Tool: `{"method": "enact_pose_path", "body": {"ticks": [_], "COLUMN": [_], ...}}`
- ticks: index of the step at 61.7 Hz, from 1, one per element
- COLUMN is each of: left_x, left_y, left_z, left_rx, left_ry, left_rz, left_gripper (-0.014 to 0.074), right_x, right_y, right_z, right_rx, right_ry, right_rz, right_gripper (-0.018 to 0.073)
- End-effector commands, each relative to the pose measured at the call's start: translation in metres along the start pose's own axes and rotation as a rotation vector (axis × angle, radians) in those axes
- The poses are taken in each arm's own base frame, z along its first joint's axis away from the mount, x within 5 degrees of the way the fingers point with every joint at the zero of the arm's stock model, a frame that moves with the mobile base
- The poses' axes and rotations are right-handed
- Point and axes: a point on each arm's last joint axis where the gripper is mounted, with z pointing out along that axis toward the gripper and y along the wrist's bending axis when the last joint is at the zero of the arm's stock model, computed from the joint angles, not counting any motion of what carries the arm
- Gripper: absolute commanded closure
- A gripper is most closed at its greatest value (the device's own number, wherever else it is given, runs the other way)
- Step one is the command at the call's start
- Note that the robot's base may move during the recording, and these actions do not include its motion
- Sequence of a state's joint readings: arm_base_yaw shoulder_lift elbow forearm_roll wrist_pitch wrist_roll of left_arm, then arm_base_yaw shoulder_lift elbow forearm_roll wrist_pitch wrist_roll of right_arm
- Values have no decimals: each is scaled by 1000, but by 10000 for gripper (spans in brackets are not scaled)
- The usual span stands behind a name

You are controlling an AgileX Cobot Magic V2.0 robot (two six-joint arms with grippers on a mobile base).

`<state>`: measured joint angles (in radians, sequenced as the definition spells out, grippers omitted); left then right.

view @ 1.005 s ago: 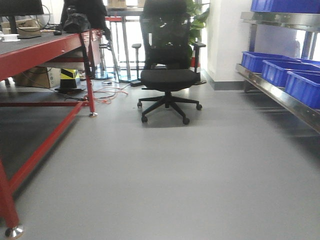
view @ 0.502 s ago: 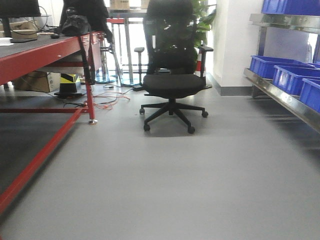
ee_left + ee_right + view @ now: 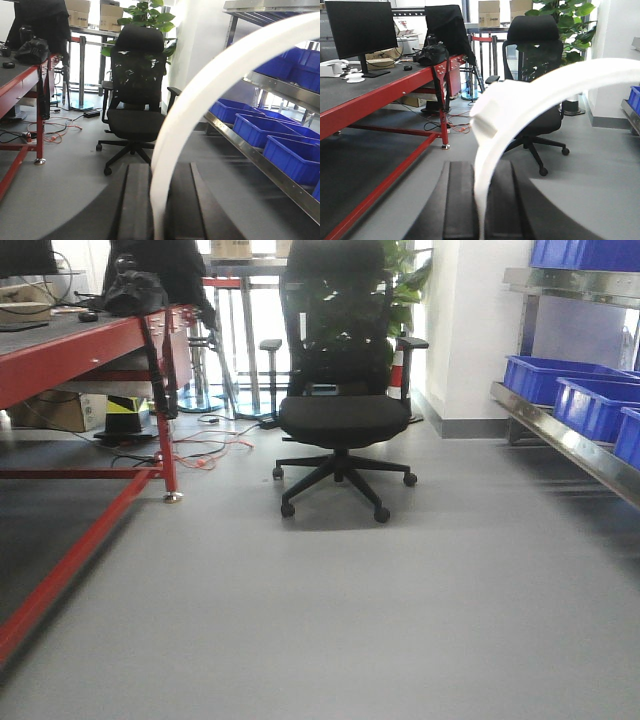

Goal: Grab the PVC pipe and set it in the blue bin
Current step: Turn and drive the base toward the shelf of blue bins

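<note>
My left gripper (image 3: 161,172) is shut on a white curved PVC pipe (image 3: 200,95) that arcs up and to the right out of the jaws. My right gripper (image 3: 479,167) is shut on a second white PVC pipe (image 3: 530,97), curved, with a thicker fitting near its bend. Several blue bins (image 3: 560,375) stand on a steel shelf (image 3: 560,435) at the right; they also show in the left wrist view (image 3: 260,127). Neither gripper shows in the front view.
A black office chair (image 3: 340,410) stands straight ahead on the grey floor. A red-framed workbench (image 3: 70,350) runs along the left, with a monitor (image 3: 362,30) and a black bag (image 3: 135,290) on it. Cables (image 3: 200,450) lie on the floor beyond it.
The view has shifted: the workbench has slid left and its near leg has left the frame, the chair is closer and more central, and the bins sit nearer the right edge.
</note>
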<state>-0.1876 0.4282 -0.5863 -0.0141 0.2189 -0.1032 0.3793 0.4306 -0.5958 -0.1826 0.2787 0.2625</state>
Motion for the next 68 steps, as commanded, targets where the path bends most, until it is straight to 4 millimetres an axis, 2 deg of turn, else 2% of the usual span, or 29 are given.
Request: {"method": "enact_pose_path", "body": {"ticks": [1,68], "left_x": [-4,-4], "left_y": [0,0], "left_z": [-1,-1], "left_rx": [-1,-1], "left_ry": [-36,-36], "left_rz": [-4,-4], "left_gripper": [707,707], "right_x": [-5,-5], "right_y": [1,1], "right_z": [-2,-2], "right_rx": [-9,-9], "right_ry": [-34,-34], "right_rz": [3,3], "right_gripper": [728,728]}}
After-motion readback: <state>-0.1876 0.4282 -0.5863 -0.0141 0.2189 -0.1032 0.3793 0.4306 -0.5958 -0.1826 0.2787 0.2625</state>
